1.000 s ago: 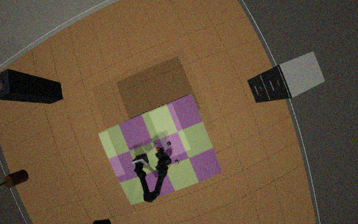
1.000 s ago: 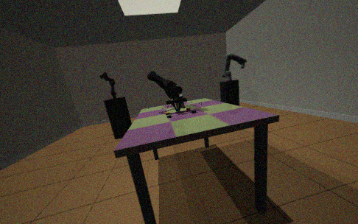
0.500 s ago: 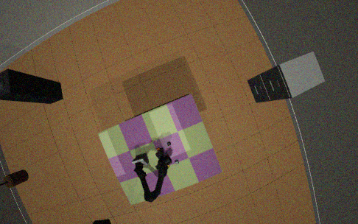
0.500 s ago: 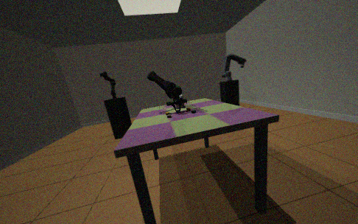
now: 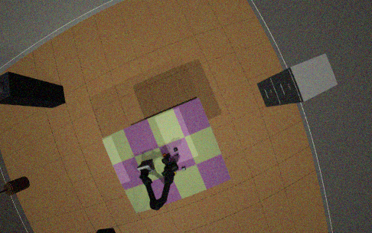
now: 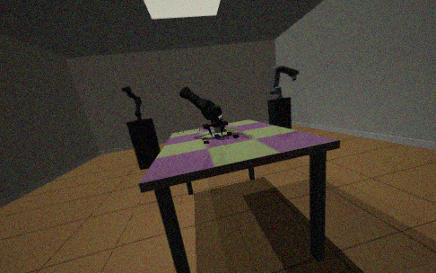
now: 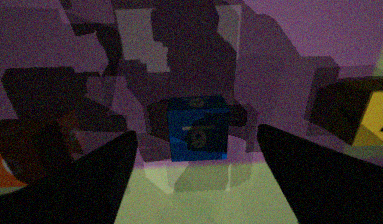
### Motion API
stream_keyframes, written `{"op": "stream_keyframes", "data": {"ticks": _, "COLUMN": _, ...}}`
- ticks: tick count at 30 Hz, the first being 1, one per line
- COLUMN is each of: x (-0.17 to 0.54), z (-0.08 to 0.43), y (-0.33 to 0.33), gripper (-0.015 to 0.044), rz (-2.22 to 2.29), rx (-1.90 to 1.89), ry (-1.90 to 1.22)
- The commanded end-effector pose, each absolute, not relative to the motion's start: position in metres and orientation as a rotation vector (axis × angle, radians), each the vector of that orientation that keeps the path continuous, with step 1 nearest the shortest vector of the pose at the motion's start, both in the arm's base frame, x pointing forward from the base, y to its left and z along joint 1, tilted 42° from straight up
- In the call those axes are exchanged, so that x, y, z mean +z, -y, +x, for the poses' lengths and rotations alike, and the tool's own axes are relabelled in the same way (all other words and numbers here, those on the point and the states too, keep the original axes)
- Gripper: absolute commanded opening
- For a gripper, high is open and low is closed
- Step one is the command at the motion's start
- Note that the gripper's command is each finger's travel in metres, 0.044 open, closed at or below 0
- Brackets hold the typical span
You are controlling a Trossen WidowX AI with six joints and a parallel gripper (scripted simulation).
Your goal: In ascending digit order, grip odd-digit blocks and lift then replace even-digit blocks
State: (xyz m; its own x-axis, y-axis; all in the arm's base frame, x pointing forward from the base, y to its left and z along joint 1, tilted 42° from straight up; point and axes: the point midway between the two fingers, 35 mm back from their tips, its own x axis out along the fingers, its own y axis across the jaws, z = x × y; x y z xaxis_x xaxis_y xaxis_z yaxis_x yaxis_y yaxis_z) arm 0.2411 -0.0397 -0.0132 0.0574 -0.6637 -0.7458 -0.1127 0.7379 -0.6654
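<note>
Tool [image 5: 175, 161] [image 6: 217, 136] [image 7: 197, 134] spread around a blue block [image 7: 198, 129], its digit showing only in the wrist view.

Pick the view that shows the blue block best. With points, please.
Wrist: the blue block [image 7: 198, 142] is large, centered between the open gripper's fingers, marking visible though dim. Exterior shows a tiny bluish speck under the gripper [image 6: 216, 135]; in top I can't make it out.

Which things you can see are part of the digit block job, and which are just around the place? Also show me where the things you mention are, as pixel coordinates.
Part of the job:
- blue block [image 7: 198, 132]
- yellow block [image 7: 374, 120]
- orange block [image 7: 3, 167]
- open hand [image 7: 197, 134]

Just around:
- dark pedestal [image 5: 33, 92] [image 6: 143, 144]
- pale-topped pedestal [image 5: 314, 78]
</note>
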Motion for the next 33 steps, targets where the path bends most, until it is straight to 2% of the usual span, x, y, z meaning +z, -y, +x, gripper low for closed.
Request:
{"op": "stream_keyframes", "data": {"ticks": 1, "x": -0.013, "z": 0.241, "y": 0.040, "gripper": 0.0400, "rz": -0.676, "rx": -0.469, "ry": -1.477}}
{"op": "stream_keyframes", "data": {"ticks": 10, "x": 0.014, "z": 0.239, "y": 0.016, "gripper": 0.0400, "rz": -0.674, "rx": -0.468, "ry": -1.477}}
{"op": "stream_keyframes", "data": {"ticks": 16, "x": 0.065, "z": 0.237, "y": -0.032, "gripper": 0.0242, "rz": -0.673, "rx": -0.461, "ry": -1.480}}
{"op": "stream_keyframes", "data": {"ticks": 21, "x": 0.074, "z": 0.235, "y": -0.039, "gripper": 0.0120, "rz": -0.672, "rx": -0.465, "ry": -1.479}}
{"op": "stream_keyframes", "data": {"ticks": 33, "x": 0.080, "z": 0.239, "y": -0.032, "gripper": 0.0120, "rz": -0.671, "rx": -0.463, "ry": -1.480}}
